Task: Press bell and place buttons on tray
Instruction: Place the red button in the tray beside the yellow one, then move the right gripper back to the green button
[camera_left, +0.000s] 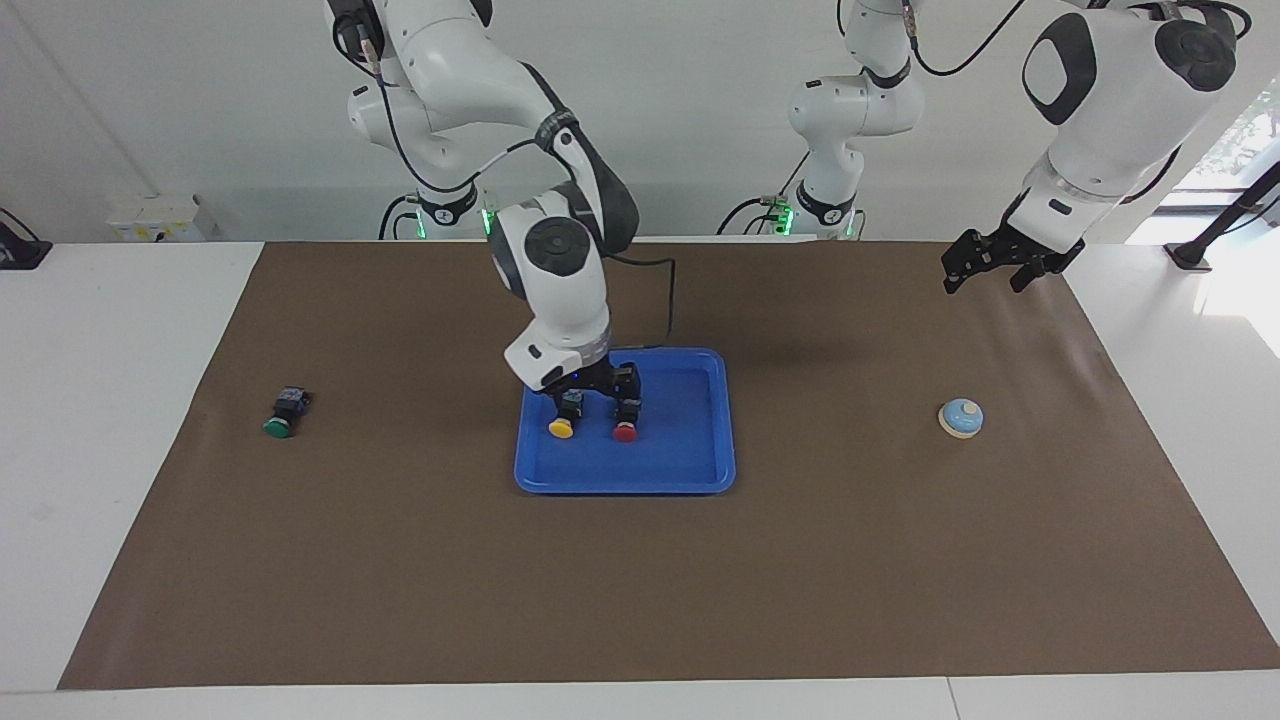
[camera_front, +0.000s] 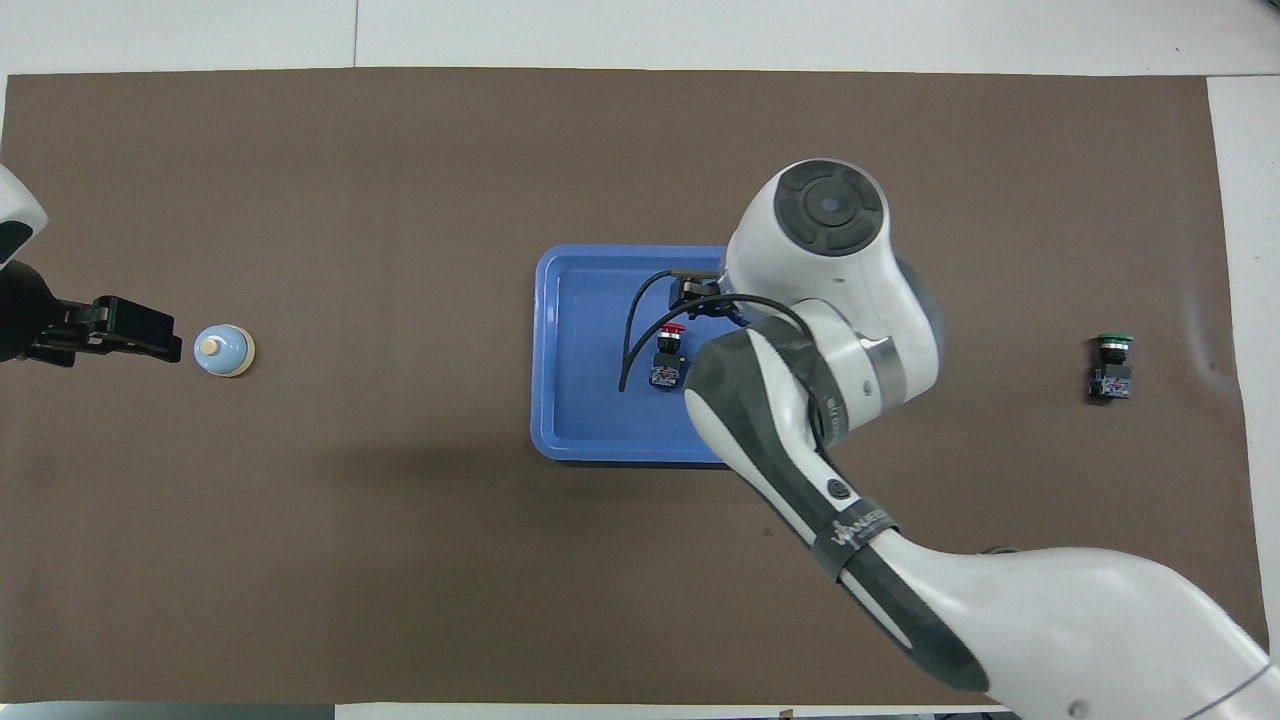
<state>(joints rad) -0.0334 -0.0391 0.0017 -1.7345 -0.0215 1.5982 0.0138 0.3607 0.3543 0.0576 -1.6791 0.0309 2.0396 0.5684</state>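
The blue tray (camera_left: 680, 455) (camera_front: 580, 400) lies mid-mat. In it lie the yellow button (camera_left: 562, 427) and, beside it, the red button (camera_left: 626, 431) (camera_front: 668, 356). My right gripper (camera_left: 597, 398) hangs open just above those two and holds nothing. The arm hides the yellow button in the overhead view. The green button (camera_left: 280, 421) (camera_front: 1111, 366) lies on the mat toward the right arm's end. The bell (camera_left: 961, 418) (camera_front: 224, 351) stands toward the left arm's end. My left gripper (camera_left: 985, 268) (camera_front: 140, 331) waits open, raised over the mat beside the bell.
A brown mat (camera_left: 400, 560) covers most of the white table (camera_left: 110, 400). A black cable loops from the right wrist over the tray.
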